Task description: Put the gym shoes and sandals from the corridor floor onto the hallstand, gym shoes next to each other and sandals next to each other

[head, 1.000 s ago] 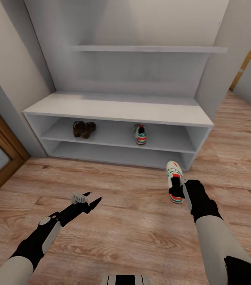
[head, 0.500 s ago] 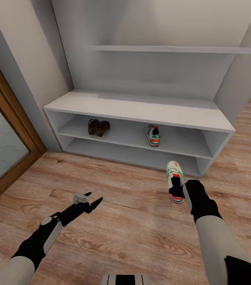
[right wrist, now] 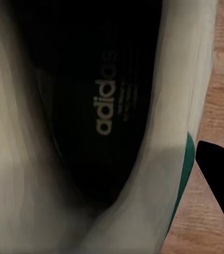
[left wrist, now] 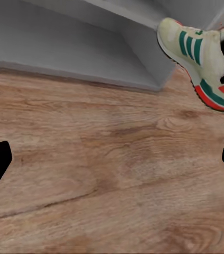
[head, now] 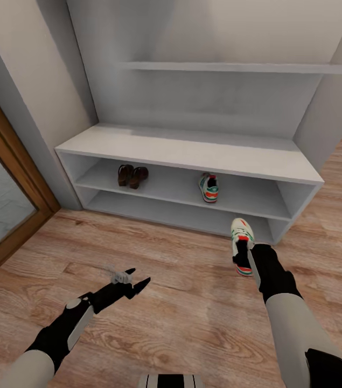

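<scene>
already the second gym shoe (head: 242,245) hung at the 4 o'clock of the head view, the right gripper (head: 244,257) clamped on its collar. it wanted setting beside its mate (head: 209,187) on the hallstand (head: 192,152), heel level. left gripper (head: 133,279) jaws were apart, empty.

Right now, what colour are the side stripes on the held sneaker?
Green stripes on the white laced sneaker, clearest in left wrist view.

"adidas" on insole (right wrist: 109,106) of held gym shoe (right wrist: 159,174)
</scene>
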Robot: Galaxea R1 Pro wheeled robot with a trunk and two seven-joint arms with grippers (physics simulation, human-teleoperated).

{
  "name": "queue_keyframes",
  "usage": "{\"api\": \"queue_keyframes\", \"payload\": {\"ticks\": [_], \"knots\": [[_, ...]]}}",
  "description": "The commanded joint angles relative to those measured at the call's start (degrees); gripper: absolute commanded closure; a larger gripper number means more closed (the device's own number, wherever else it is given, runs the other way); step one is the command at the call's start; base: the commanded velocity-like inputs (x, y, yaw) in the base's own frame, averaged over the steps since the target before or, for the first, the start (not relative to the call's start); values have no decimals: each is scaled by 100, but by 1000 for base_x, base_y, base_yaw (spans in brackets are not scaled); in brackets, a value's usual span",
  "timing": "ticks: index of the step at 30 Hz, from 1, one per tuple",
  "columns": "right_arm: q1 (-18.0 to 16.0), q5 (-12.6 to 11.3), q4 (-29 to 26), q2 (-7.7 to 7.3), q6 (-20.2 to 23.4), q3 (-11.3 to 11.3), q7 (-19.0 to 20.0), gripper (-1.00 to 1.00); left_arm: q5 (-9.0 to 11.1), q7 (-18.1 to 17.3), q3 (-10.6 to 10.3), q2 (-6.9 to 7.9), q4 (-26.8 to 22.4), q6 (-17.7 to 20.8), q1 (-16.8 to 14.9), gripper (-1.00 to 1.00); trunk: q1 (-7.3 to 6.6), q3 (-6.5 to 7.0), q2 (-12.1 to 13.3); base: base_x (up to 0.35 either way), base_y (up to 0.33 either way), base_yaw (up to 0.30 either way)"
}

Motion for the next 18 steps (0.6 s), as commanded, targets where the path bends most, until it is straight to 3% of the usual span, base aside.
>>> {"api": "queue_keyframes", "payload": {"ticks": [1, 4, 7, 18], "knots": [[-3, 29, -23, 7, 20, -3, 0, 100, 34, -8, -184, -3, 41, -40, -6, -100, -1, -4, -2, 3, -1, 0], [-3, 23, -189, 8, 19, 50, 2, 100, 52, -42, -989, -92, 163, -50, -6, -100, -1, -4, -2, 1, 0, 0], [-3, 17, -310, 8, 18, 80, 3, 100, 61, -51, -1333, -206, 205, -53, -6, -100, -1, -4, -2, 0, 0, 0], [-3, 9, -352, 8, 18, 92, 8, 100, 72, -45, -1421, -243, 221, -54, -6, -100, -1, -4, -2, 0, 0, 0]]}}
